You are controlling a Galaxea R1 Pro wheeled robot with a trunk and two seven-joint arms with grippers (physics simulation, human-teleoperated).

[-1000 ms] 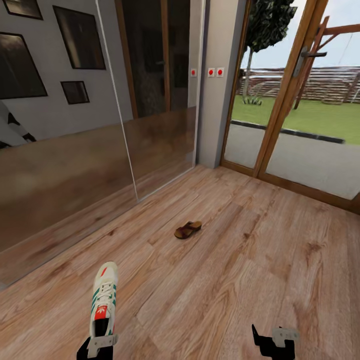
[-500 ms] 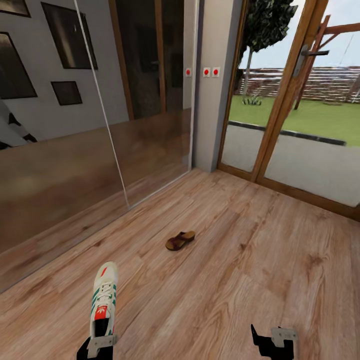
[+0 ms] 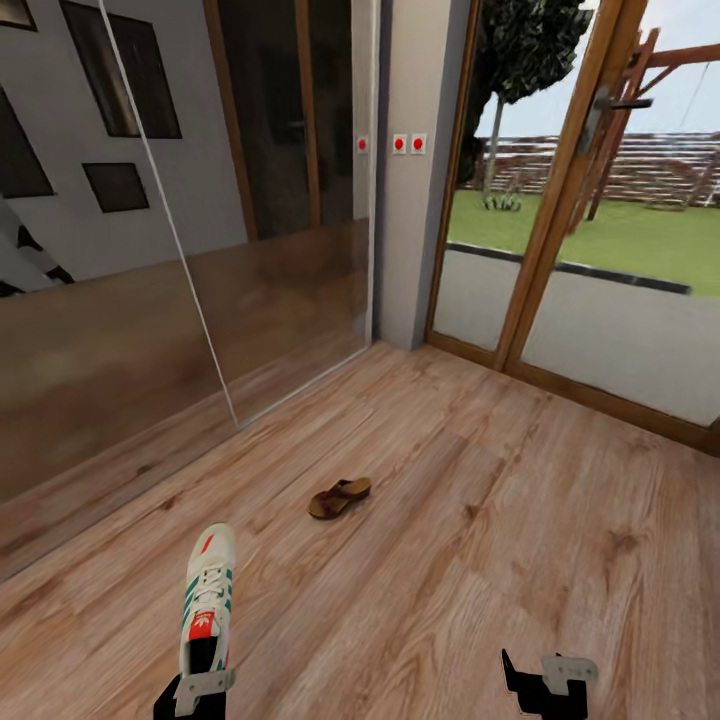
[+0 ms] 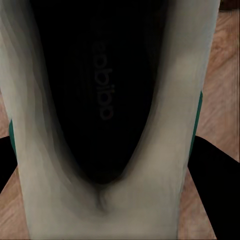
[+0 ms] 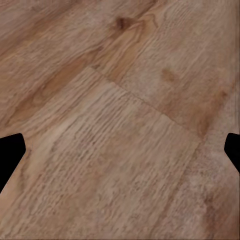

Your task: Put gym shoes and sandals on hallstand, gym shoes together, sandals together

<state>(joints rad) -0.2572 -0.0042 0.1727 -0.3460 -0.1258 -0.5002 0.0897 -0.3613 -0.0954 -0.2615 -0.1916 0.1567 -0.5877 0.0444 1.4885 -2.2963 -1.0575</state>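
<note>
My left gripper [image 3: 197, 690] is shut on the heel of one gym shoe [image 3: 207, 590], white with green stripes and a red-orange tongue, held toe forward above the corridor floor [image 3: 480, 560]. The left wrist view looks into that gym shoe's dark opening [image 4: 110, 100] from close up. One dark brown sandal [image 3: 340, 497] lies on the planks ahead, a little right of the held shoe. My right gripper [image 3: 548, 678] is open and empty; in the right wrist view its fingertips [image 5: 10, 152] frame bare planks. The hallstand is out of view.
Mirrored sliding doors [image 3: 150, 330] line the left side. A grey wall column [image 3: 415, 180] with red switches stands ahead. Wood-framed glass doors [image 3: 590, 250] to a garden close the right side. Open floor stretches around the sandal.
The whole picture has shifted: the camera has turned and come closer, so the sandal now sits lower and further left in view. The shoe stays held; both grippers are unchanged.
</note>
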